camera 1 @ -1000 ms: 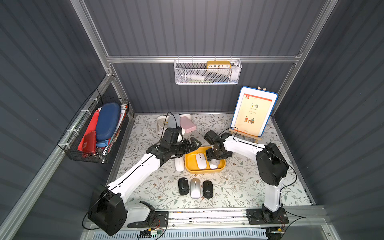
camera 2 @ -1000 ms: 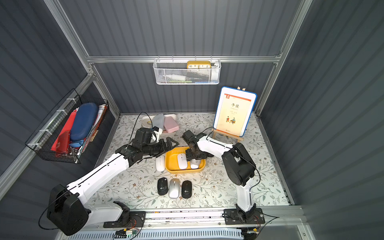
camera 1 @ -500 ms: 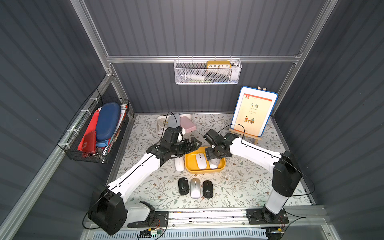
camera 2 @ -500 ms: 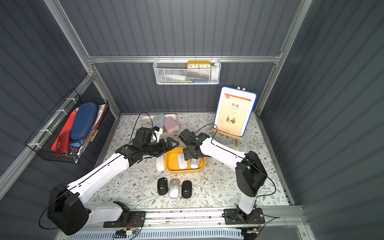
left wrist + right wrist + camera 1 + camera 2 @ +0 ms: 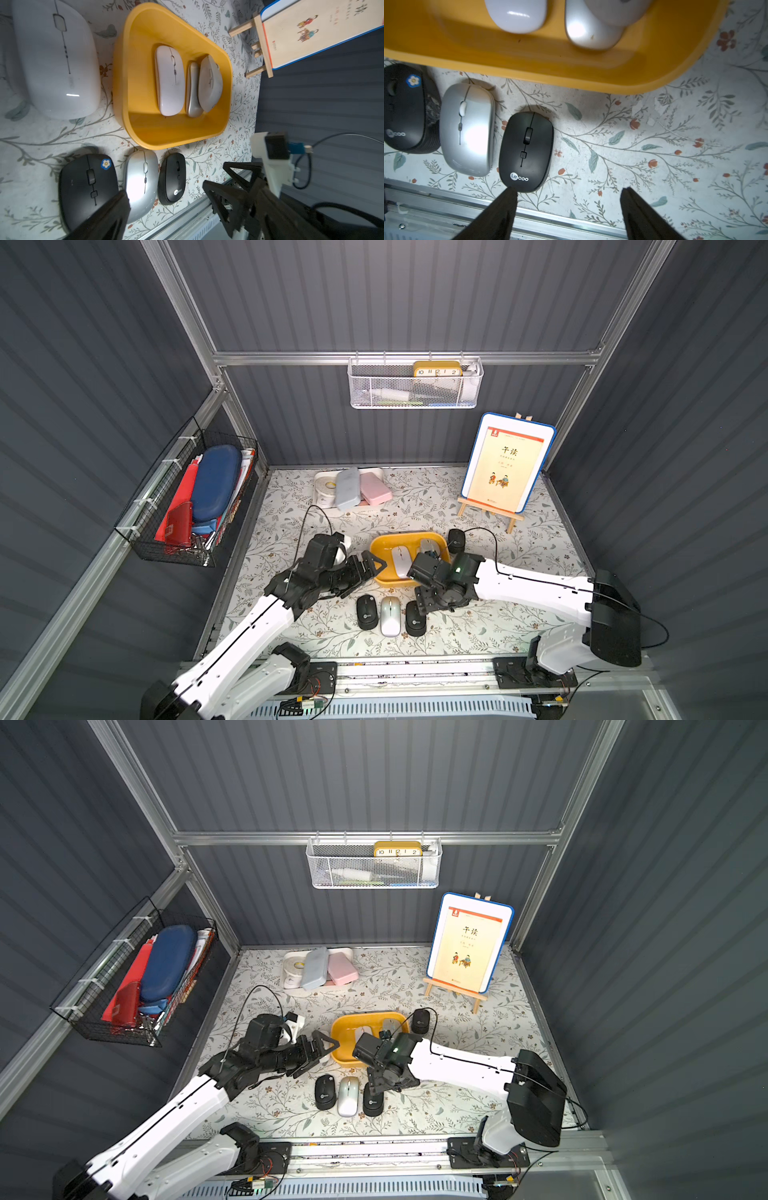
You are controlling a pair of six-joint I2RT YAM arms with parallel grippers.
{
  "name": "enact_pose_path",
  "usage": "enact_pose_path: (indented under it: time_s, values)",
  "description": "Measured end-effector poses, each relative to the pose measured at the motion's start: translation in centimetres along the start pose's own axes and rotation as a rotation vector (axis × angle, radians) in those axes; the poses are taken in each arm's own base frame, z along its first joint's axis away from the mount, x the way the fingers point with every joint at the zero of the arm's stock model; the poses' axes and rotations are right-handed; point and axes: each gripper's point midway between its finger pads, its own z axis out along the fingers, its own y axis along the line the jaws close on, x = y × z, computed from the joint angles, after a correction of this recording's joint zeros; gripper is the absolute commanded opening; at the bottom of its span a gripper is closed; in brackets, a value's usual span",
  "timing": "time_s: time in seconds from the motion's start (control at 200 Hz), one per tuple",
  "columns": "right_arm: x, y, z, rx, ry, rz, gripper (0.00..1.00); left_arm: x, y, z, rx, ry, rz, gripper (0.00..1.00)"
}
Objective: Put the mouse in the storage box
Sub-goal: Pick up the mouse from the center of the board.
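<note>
The yellow storage box (image 5: 376,549) (image 5: 124,62) holds a white mouse (image 5: 169,81), a silver one (image 5: 193,91) and a grey one (image 5: 209,83). In front of it lie a black mouse (image 5: 365,612), a silver mouse (image 5: 390,616) and a black Lecoo mouse (image 5: 415,620) (image 5: 526,151). A white mouse (image 5: 56,58) sits left of the box and a black one (image 5: 456,540) at its right corner. My left gripper (image 5: 365,574) (image 5: 165,190) hovers open by the box's left side. My right gripper (image 5: 432,605) (image 5: 568,188) is open and empty, one fingertip at the Lecoo mouse's rear edge.
A white tray (image 5: 322,506) with tape and cases stands at the back. A book on a wooden easel (image 5: 505,466) is at the back right. A white mesh basket (image 5: 415,385) and a black wire basket (image 5: 187,497) hang on the walls. A metal rail (image 5: 415,668) runs along the front.
My right arm has swung from over the box toward the front, above the row of mice, its jaws slightly wider. The left arm has also moved toward the front and a little lower.
</note>
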Motion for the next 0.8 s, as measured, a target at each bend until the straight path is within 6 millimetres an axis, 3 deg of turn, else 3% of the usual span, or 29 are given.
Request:
enact_pose_path:
  time_s: [0.245,0.55,0.795]
  values:
    - [1.6,2.5,3.3,0.021,0.074,-0.031,0.85,-0.1,0.0,-1.6,-0.016,-0.045,-0.038,0.98]
    - [1.4,4.7,3.8,-0.068,0.083,-0.005,0.85,0.0,0.4,-1.7,-0.045,-0.037,-0.050,0.99]
    - [2.0,4.2,4.9,-0.027,0.119,0.035,0.84,-0.1,0.6,-1.6,-0.054,-0.046,-0.050,0.99]
